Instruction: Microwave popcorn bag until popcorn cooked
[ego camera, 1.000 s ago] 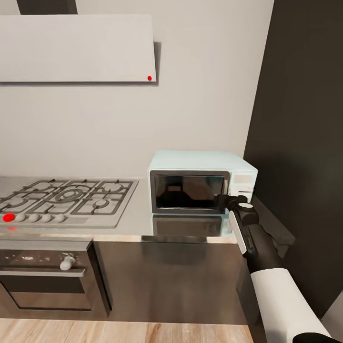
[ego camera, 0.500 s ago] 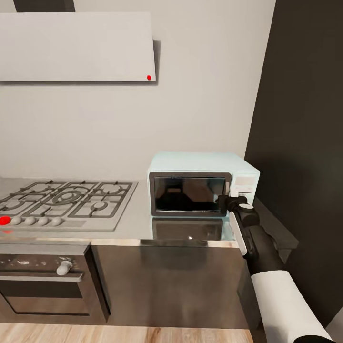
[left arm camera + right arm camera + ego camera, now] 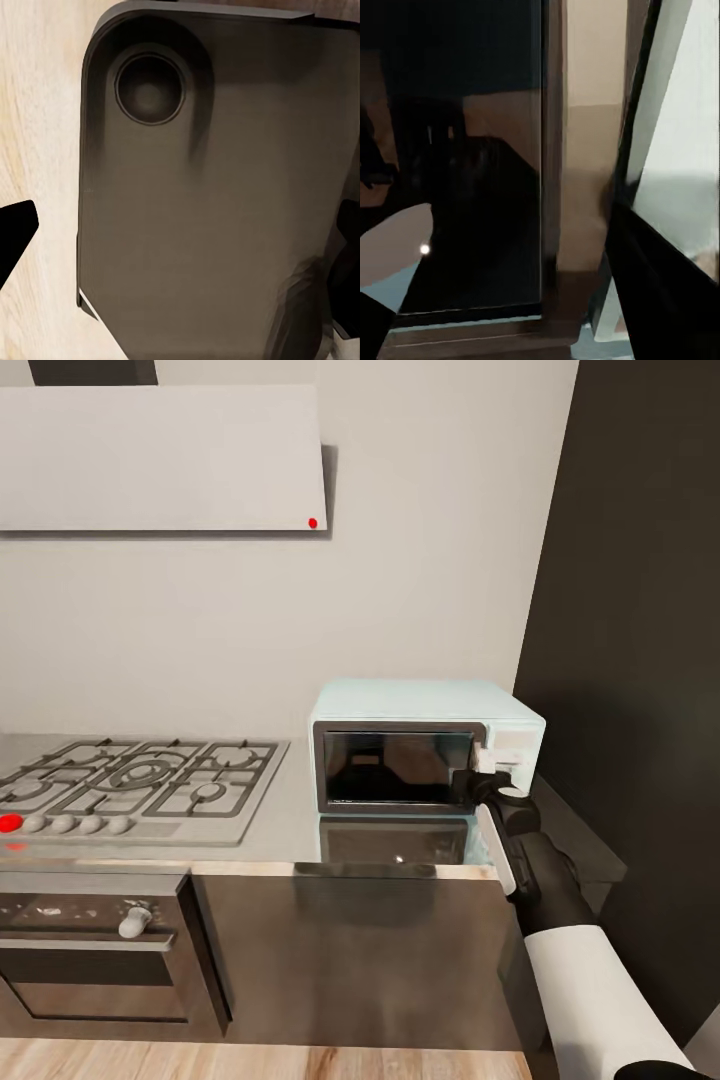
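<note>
Microwave [image 3: 425,745] sits on counter [image 3: 290,820], door shut, next to hob [image 3: 140,785]. R gripper [image 3: 478,780] at door's right edge; can't tell if open. L gripper fingers [image 3: 13,232] spread apart.

Grey wall [image 3: 420,560], pale hood [image 3: 160,460], gas hob [image 3: 140,780], steel oven [image 3: 95,950], wood floor [image 3: 250,1062].
</note>
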Tool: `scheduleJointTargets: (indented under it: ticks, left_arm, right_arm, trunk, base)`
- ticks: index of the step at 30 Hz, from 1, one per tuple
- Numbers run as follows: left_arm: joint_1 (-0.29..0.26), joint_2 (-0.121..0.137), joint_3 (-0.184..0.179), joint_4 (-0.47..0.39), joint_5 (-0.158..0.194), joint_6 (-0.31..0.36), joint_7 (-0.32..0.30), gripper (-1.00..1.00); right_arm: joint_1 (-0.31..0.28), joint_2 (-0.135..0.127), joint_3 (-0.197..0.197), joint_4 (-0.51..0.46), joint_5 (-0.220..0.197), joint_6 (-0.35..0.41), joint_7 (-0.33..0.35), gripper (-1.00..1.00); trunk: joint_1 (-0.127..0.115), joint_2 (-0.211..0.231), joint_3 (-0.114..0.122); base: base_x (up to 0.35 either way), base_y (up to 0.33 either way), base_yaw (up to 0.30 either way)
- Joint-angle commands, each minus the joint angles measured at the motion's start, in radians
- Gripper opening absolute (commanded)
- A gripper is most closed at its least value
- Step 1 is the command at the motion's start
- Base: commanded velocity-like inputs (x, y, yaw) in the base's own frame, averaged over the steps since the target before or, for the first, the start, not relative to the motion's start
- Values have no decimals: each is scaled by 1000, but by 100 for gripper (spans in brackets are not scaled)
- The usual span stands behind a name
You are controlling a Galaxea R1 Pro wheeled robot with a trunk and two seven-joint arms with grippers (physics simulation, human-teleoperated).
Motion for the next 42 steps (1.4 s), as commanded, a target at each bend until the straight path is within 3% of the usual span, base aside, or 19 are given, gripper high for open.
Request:
scheduleJointTargets:
  ticks: [1,19,42]
  left_arm:
    - [0,0,0,-1,9,-1,2,100]
    - [0,-1,1,-1,9,-2,2,100]
    - [0,0,2,-1,8,-21,0,100]
  right_arm:
    - [-7,-1,-14,2,39,10,-6,-100]
    - [-7,-4,-14,1,39,12,-6,-100]
    - [-7,-2,-13,1,41,11,-10,-100]
  trunk:
    - [0,0,-1]
    - [0,0,-1]
    - [0,0,-1]
  base:
    - [0,0,0]
    - [-6,0,0]
    - [-167,0,0]
